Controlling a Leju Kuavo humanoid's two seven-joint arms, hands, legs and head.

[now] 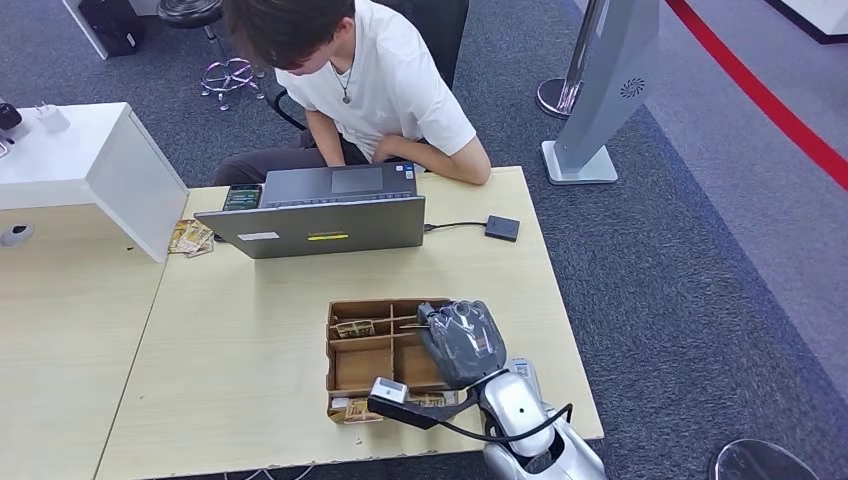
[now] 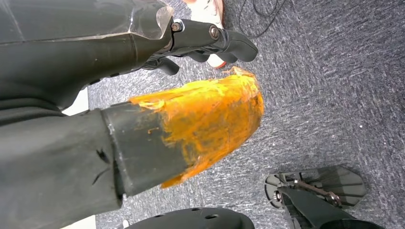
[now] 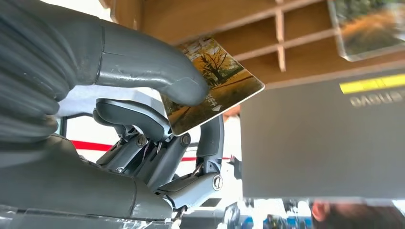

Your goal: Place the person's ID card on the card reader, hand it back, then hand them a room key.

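**Right hand holds a card above the wooden tray**

The light wooden table [image 1: 250, 340] fills the near and left part of the scene, and a person [image 1: 370, 90] in a white shirt sits at its far side, behind an open grey laptop [image 1: 320, 215]. A cable goes from the laptop to a small black box [image 1: 502, 227] on the right, which is probably the card reader, though the head view is too coarse to be sure. A phone [image 1: 242, 196] lies left of the laptop.

Near the robot stands a brown tray [image 1: 350, 355] with compartments, and some picture cards lie in it. The right hand [image 1: 462, 340] hangs over the right part of this tray. In the right wrist view the thumb [image 3: 157, 71] presses a card [image 3: 224, 81] with an autumn-tree picture against the darker fingers [image 3: 143, 119], so this hand is gripping the card. The card is in the air, above the tray. From its picture it looks like the room key and not the ID card.

The left hand [image 2: 143, 52] hangs down toward the grey carpet; its fingers are open.

The card will handle as light, thin, stiff and smooth. It may slide out of a weak pinch, so I judge the best hold is flat on both faces near one short edge, leaving the other end free for the person to take.
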